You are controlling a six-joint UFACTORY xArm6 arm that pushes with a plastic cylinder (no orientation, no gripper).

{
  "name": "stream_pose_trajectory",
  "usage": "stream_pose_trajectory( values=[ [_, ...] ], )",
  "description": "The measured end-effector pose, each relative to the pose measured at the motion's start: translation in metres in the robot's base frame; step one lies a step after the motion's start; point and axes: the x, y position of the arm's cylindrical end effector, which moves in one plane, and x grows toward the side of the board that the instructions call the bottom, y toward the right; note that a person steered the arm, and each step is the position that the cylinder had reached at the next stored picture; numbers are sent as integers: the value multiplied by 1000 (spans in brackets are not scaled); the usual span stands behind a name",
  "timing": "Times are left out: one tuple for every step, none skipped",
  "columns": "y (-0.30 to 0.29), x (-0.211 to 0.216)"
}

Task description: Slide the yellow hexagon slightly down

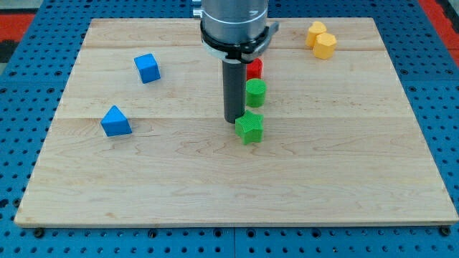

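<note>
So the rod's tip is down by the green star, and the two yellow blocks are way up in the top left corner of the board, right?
Not quite. My tip is beside the green star, at its upper left, but the two yellow blocks, the yellow hexagon and the other yellow block, sit near the board's top right corner, not the top left. The camera view shows it.

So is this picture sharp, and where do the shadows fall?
Camera view: evenly lit, no strong glare on the pale wooden board; the green star block and blue triangular block look crisp with small soft shadows; my tip sits just left of the star; the arm's grey housing is cropped at top.
</note>
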Motion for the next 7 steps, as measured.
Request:
stream_pose_trajectory(
  values=[
    [-51, 8],
    [-36, 42],
    [14, 55],
    [24, 45],
    [24, 53],
    [88, 84],
    [190, 31]
  ],
)
